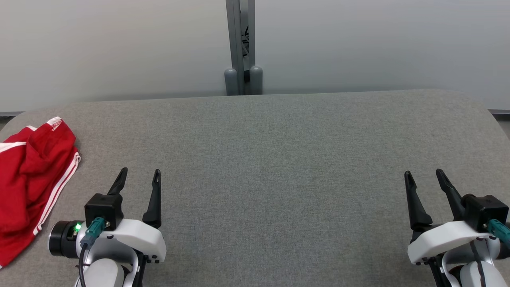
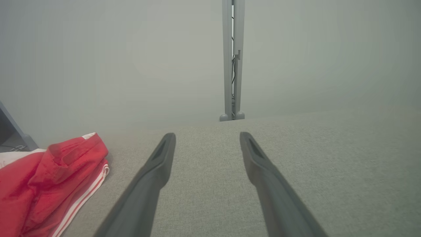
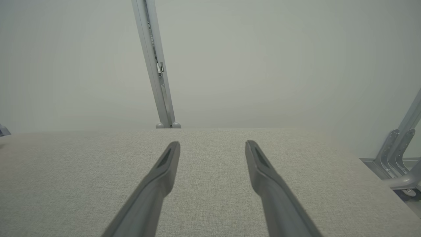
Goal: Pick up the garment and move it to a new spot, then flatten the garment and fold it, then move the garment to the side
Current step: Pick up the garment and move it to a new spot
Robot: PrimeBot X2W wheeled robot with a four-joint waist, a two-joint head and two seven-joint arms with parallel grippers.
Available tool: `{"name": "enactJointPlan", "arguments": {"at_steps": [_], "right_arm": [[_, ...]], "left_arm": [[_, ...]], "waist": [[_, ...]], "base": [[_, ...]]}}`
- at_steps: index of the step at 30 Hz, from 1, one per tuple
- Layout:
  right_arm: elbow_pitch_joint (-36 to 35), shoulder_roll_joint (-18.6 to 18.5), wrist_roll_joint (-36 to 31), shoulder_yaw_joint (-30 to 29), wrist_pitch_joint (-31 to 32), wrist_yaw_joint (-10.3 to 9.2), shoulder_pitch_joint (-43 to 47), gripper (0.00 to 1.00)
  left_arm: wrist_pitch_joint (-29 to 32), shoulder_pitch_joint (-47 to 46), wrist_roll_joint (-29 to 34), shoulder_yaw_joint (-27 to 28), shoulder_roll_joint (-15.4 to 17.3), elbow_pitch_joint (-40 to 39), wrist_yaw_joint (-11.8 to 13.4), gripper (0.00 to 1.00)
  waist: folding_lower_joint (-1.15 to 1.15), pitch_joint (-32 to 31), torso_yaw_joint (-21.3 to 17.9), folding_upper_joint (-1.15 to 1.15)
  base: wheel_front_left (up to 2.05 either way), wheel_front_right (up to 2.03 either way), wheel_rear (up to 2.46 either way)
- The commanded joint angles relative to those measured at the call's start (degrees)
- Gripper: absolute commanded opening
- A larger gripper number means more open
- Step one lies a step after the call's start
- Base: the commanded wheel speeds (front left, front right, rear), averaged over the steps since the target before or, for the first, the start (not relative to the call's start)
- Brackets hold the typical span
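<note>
Head view, nearest you first: your left gripper (image 1: pixel 140 171) sits at the lower left with its two long dark fingers spread wide and nothing between them. Your right gripper (image 1: pixel 423 172) mirrors it at the lower right, equally released and empty. Both point away from you over the grey woven-fabric tabletop (image 1: pixel 255 159).

Just beside the left gripper, on its outer side and not touching it, lies the crumpled red fabric garment (image 1: pixel 32 179) with white side stripes. It is heaped at the table's left edge and partly cut off by the picture's border. In the left wrist view it shows low on the left, off the line of the fingers, with a raised fold along its top. The right gripper is well apart from it.

Beyond the cloth, at the table's far edge, stands a grey metal post (image 1: pixel 240 48) between pale grey wall panels (image 1: pixel 119 48).

You are at the very start, as I judge it: the pick-up has not begun and the garment looks untouched. Your next move calls for swinging the left arm outward toward the heap. Bring the open fingers down astride that raised fold and close on a thick bunch rather than a single layer, so the cloth lifts whole. The wide grey stretch between your grippers looks like the natural new spot.
</note>
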Motion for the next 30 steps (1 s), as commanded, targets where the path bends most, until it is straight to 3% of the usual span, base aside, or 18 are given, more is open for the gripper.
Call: {"name": "enactJointPlan", "arguments": {"at_steps": [1, 22, 30], "right_arm": [[0.2, 0.0, 0.1, -0.2, 0.2, 0.13, 0.4, 1.0], [0.2, 0.2, -0.3, -0.5, 0.3, 0.13, 0.9, 1.0], [0.1, 0.2, -0.5, -1.1, 0.6, 0.13, 1.2, 1.0]], "left_arm": [[0.0, -0.9, -0.4, -0.1, 0.2, 0.1, 0.3, 1.0], [-0.2, -1.2, -1.2, -0.9, 0.5, 1.0, 0.6, 1.0], [0.1, -1.8, -1.6, -1.2, 0.6, 1.3, 0.6, 1.0]], "waist": [[0.0, 0.0, 0.1, 0.0], [0.0, -0.7, 0.4, 0.0], [0.0, -1.2, 2.2, 0.0]], "base": [[0.0, 0.0, 0.0], [0.0, 0.0, 0.0], [0.0, 0.0, 0.0]]}}
